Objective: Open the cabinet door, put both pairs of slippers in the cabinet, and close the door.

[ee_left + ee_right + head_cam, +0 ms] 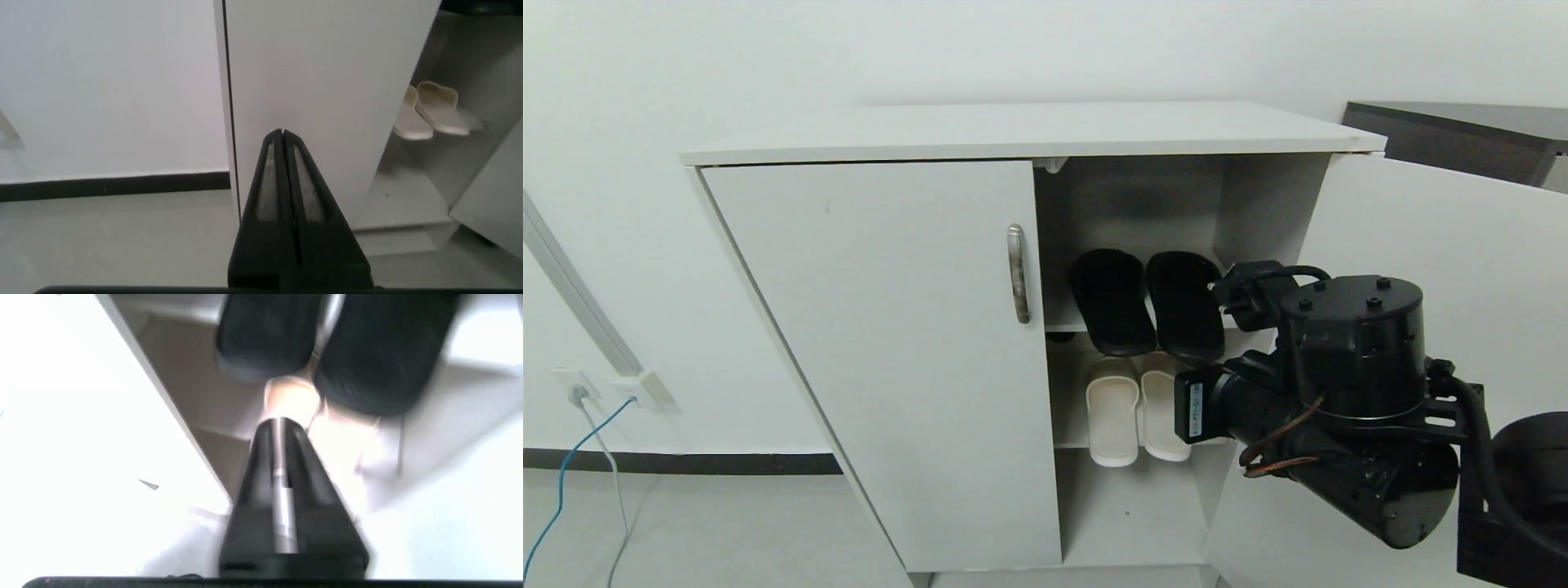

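Inside the cabinet (1029, 131), black slippers (1147, 306) sit above white slippers (1135, 408). Its open door (1462, 237), probably stiff and light, I'd push far from the hinges. On left gripper (282, 139) and right gripper (282, 429), my fingers are pressed together.

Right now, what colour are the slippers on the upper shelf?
The slippers are black; head view shows them best.

Cabinet door (1462, 220) open (right one), black slippers (1147, 306) shelved above white slippers (1131, 408)
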Controlling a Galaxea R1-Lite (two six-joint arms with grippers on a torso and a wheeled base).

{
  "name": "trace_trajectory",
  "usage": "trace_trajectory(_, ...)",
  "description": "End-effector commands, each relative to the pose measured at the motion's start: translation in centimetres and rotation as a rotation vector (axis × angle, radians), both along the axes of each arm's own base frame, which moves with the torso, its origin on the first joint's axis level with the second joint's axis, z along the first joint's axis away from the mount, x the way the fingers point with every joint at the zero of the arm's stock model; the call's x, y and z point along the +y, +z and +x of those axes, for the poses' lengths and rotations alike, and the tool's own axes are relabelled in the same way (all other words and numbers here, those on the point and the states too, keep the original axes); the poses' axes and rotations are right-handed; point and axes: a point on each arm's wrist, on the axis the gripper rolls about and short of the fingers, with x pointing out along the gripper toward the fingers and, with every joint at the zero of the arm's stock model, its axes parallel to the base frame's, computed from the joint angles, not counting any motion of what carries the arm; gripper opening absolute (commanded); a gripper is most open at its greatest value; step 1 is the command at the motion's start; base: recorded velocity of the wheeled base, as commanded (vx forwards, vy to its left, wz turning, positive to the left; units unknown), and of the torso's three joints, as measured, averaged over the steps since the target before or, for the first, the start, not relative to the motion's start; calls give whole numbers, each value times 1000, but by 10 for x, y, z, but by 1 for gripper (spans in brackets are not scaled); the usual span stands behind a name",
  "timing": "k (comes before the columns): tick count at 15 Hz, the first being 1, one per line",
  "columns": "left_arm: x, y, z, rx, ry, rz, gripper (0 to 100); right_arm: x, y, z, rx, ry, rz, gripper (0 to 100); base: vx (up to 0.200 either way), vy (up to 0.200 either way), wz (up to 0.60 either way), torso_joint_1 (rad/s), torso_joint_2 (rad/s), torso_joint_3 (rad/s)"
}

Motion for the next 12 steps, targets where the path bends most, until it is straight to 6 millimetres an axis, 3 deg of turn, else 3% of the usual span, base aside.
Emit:
trace_trajectory(1, 0, 0, 0, 0, 0, 0, 0, 0, -3, -1, 6, 11, -3, 0, -200, 0, 0, 2, 7, 2)
trace_trajectory(10, 0, 0, 0, 0, 0, -1, 0, -2, -15, -3, -7, 63, -27, 0, -200, 0, 0, 1, 2, 4)
trace_trajectory(12, 0, 0, 0, 0, 0, -1, 0, -3, -17, -4, -2, 63, -33, 0, 0, 0, 0, 0, 0, 0)
